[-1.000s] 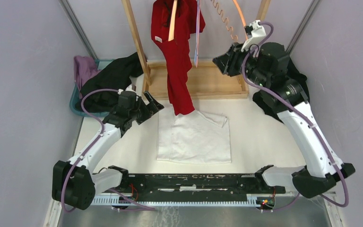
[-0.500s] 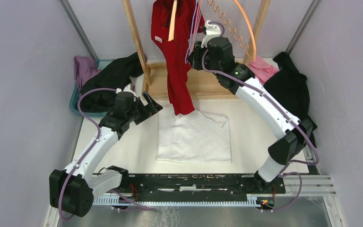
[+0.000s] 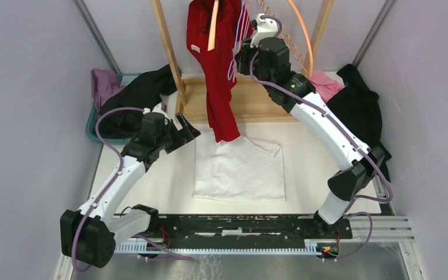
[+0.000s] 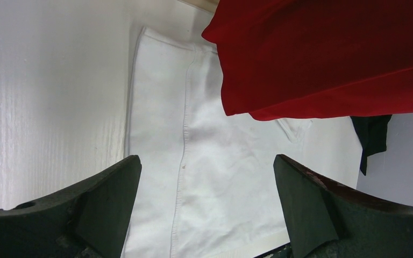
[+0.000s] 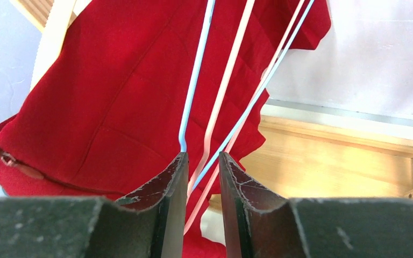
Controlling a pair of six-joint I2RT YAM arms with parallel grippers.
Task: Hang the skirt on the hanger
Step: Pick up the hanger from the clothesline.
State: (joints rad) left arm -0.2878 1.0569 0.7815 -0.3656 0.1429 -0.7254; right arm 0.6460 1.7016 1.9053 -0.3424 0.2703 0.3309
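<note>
The white skirt (image 3: pixel 239 169) lies flat on the table; it also shows in the middle of the left wrist view (image 4: pixel 215 140). Thin blue and pink wire hangers (image 3: pixel 244 23) hang from the wooden rack beside a red garment (image 3: pixel 219 76). My right gripper (image 3: pixel 240 55) is up at the hangers; in the right wrist view its jaws (image 5: pixel 203 156) stand nearly closed with the blue and pink wires (image 5: pixel 196 80) running between them. My left gripper (image 3: pixel 189 129) is open and empty, hovering just off the skirt's far left corner (image 4: pixel 207 159).
The rack's wooden base tray (image 3: pixel 262 99) stands behind the skirt. A teal bin (image 3: pixel 93 125) with black and purple clothes is at the left. A black garment (image 3: pixel 359 111) and a pink one (image 3: pixel 325 84) lie at the right. The red garment's hem (image 4: pixel 328 54) hangs over the skirt.
My right arm swung left from the rack's right side to the hangers, ending slightly lower, with the wires now spread between its jaws. The left arm has barely moved.
</note>
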